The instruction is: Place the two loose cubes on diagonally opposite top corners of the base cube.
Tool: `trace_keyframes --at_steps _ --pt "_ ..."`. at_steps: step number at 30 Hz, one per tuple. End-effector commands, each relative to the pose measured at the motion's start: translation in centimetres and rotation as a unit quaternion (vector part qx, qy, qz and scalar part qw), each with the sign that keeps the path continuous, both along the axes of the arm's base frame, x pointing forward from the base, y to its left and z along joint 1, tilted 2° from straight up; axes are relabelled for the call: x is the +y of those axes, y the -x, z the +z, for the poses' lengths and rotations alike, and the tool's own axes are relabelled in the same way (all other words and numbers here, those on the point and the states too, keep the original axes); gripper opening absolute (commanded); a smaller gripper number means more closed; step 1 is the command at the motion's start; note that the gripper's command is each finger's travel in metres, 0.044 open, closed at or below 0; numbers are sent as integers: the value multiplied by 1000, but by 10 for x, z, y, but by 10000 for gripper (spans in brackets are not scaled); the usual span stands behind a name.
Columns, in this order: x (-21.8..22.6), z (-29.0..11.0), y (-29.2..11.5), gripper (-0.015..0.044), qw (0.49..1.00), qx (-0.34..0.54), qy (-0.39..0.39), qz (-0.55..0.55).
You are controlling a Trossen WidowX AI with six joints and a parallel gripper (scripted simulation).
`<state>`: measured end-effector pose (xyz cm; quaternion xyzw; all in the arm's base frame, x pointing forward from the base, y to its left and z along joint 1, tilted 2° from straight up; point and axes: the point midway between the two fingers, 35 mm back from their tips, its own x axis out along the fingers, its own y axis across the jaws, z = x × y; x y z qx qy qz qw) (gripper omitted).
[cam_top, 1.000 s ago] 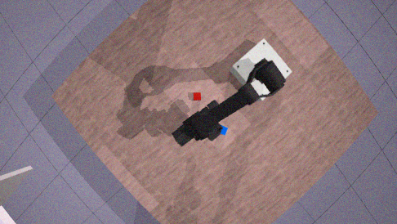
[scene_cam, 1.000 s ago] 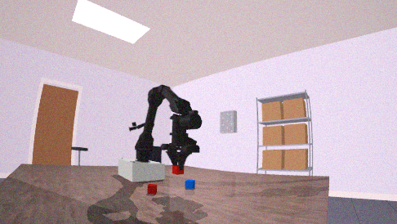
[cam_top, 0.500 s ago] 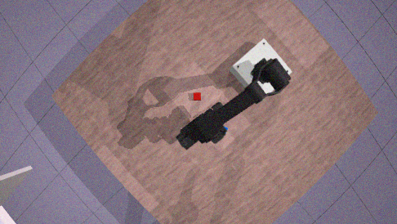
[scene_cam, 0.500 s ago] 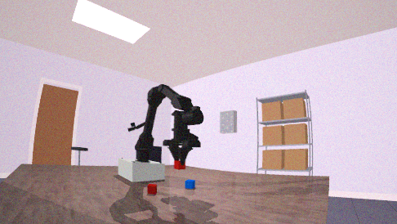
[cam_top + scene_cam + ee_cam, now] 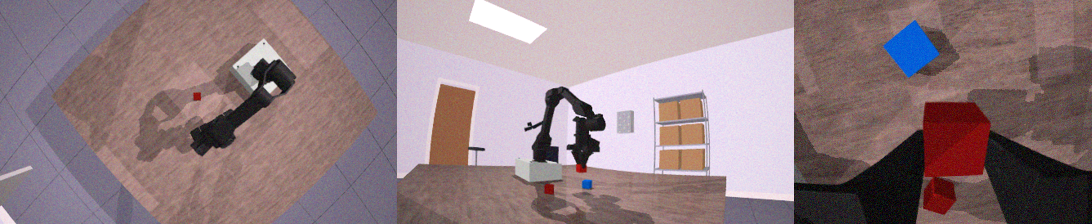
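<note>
A red cube (image 5: 955, 137) is held clamped in the gripper (image 5: 582, 163), clear of the table, and should be carried level over the blue cube (image 5: 586, 184), judged the base, then lowered gently onto its centre, with the other red cube (image 5: 549, 188) avoided.

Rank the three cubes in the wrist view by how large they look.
1. Held red cube, nearest the camera, so it looks largest.
2. Blue cube.
3. Small red cube on the table below.
</note>
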<state>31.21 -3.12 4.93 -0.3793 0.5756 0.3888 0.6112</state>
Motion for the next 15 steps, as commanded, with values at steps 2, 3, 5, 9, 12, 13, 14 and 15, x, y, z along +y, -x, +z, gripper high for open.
trace_keyframes --at_steps 2,3,5,9,12,13,14,15 --pt "13 -6 5 105 1000 1 1 -22" --pt "16 -7 6 105 1000 2 0 -26" --pt "22 -9 8 105 999 2 0 -34" --pt "32 -14 12 105 999 3 -1 -51" --pt "40 -17 16 105 998 3 -2 -63" --pt "41 -18 17 105 998 4 -2 -65" --pt "42 -18 17 105 998 4 -2 -66" --pt "42 -18 17 105 998 4 -2 -66"
